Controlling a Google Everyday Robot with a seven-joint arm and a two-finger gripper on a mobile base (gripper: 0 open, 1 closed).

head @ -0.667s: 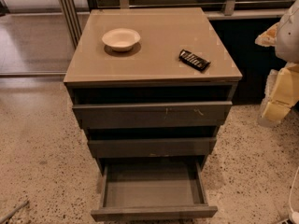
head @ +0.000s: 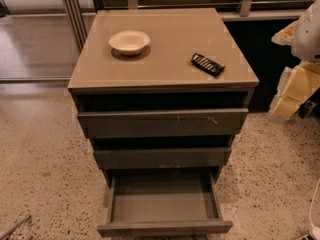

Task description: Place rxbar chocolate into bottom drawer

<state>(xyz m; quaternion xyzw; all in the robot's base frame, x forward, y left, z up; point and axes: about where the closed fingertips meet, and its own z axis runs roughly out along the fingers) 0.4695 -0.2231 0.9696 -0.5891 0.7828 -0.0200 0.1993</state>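
The rxbar chocolate [head: 207, 64], a small flat black wrapper with white stripes, lies on the right side of the cabinet top [head: 170, 49]. The bottom drawer [head: 165, 227] is pulled open and its tray is empty. The two drawers above it are slightly ajar. White and cream parts of my arm [head: 300, 59] show at the right edge, beside the cabinet and well clear of the bar. My gripper is in view there.
A cream round bowl [head: 129, 41] sits on the left part of the cabinet top. Speckled floor surrounds the cabinet. Metal posts [head: 75, 14] and a glass partition stand at the back left. A dark shelf runs behind.
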